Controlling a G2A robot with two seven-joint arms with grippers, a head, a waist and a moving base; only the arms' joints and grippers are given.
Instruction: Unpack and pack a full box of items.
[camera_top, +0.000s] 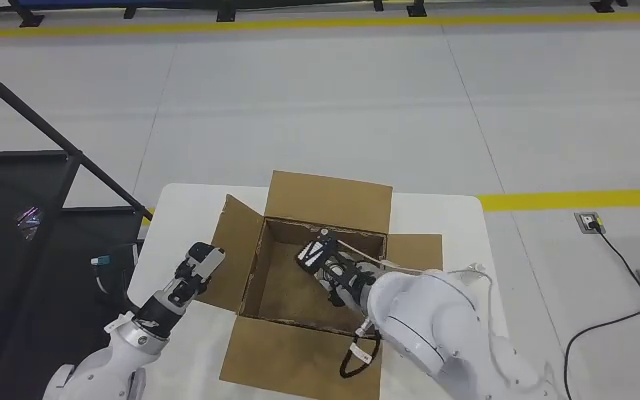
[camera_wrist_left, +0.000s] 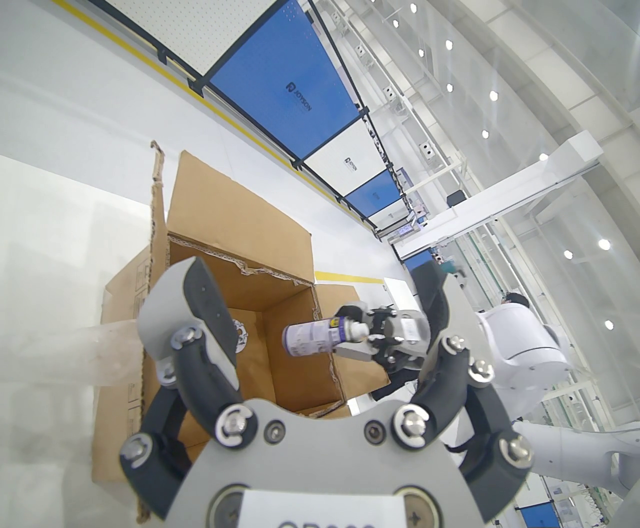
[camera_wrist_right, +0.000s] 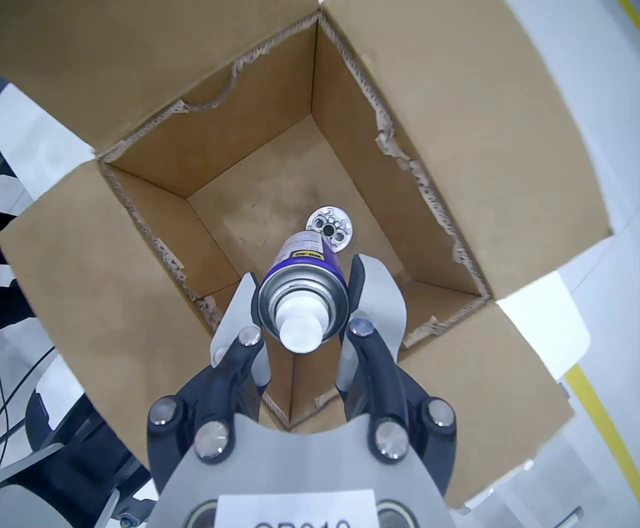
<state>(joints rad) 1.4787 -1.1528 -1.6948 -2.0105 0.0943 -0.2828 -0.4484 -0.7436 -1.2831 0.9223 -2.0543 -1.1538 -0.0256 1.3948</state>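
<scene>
An open cardboard box (camera_top: 330, 200) sits about the middle of the white desk (camera_top: 450, 215), all four flaps folded outward, the far one tipped up toward the desk's far edge. The torn cardboard along its rim looks ragged.

The right arm comes in from the near right corner of the desk, and its tool (camera_wrist_right: 306, 275) hangs over the box opening. Both fingers are closed snugly on a spray can (camera_wrist_right: 302, 252), gripping it near the top. The can has a purple label and a white cap; the cap end points back toward the wrist and the base points down into the box. It is in the air, clear of the box floor and apart from the walls.

Down on the box floor, a little toward the far wall, lies a small round metal disc (camera_wrist_right: 331, 229) with holes in it.

The left tool (camera_top: 204, 252) is outside the box, just beside the left flap on the side of the desk's left edge. Its fingers are spread wide with nothing between them
</scene>
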